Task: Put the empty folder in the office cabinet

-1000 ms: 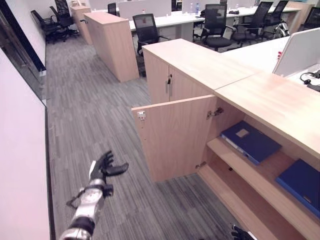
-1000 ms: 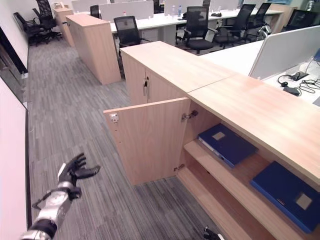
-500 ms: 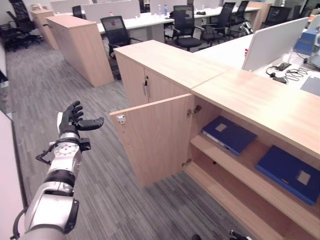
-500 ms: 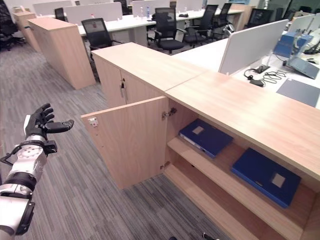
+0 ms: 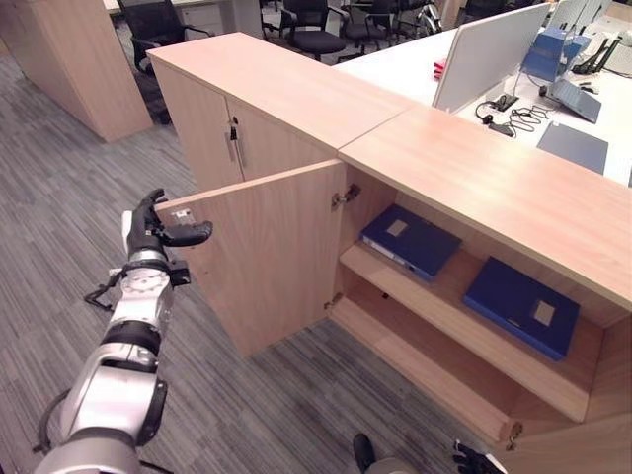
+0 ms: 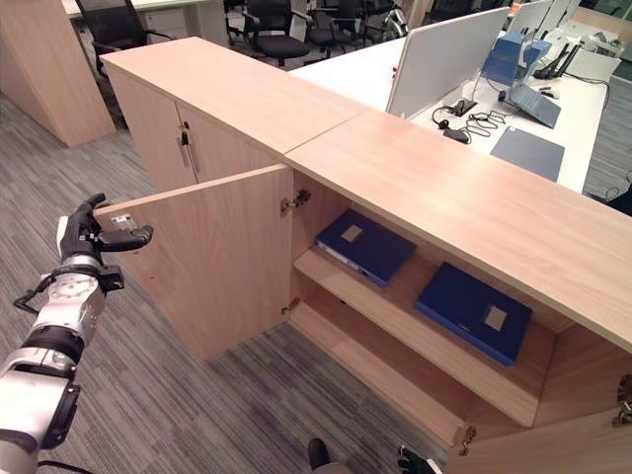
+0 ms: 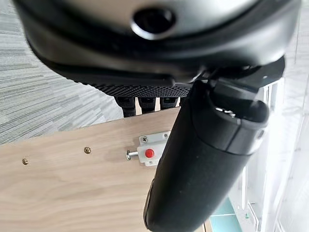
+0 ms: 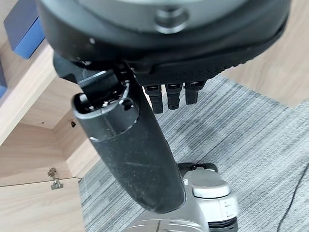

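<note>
Folders, two flat dark-blue (image 5: 417,240) (image 5: 520,305), lie on the upper shelf (image 5: 464,331) of the open light-wood office cabinet (image 6: 434,188) in the eye views, left hand (image 5: 150,229) at the door's (image 5: 267,247) outer edge; left wrist view: fingers (image 7: 147,102) straight, holding nothing; right wrist view: right hand (image 8: 145,135) relaxed, empty.
</note>
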